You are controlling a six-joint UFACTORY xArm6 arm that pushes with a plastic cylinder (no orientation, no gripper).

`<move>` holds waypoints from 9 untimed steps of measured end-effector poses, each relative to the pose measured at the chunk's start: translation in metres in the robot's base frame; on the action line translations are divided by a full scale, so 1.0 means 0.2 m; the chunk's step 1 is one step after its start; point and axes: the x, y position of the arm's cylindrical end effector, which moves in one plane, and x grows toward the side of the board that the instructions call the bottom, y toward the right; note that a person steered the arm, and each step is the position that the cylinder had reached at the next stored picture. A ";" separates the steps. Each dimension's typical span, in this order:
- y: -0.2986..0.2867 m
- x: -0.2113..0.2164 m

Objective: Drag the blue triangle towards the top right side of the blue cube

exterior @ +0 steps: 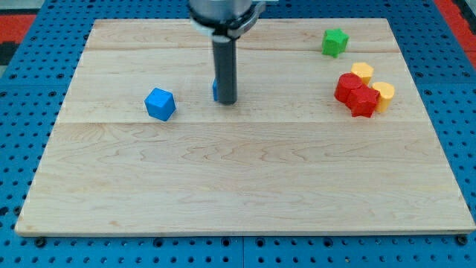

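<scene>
Blue triangle (215,89): mostly hidden behind rod, sliver seen at its left edge, right of blue cube (160,103). My tip (227,102) set against triangle, presumably for pushing; no fingers fitted. Green star (335,42), red blocks (355,93), yellow blocks (373,83) parked far right on wooden board (238,179).

The board (238,171) is seen by one camera from above and in front, tilted downward, near enough that the whole board is framed; its far edge lies at the view's top.
</scene>
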 end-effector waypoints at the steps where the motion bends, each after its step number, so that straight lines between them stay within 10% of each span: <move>1: 0.10 -0.24; 9: 0.01 -0.33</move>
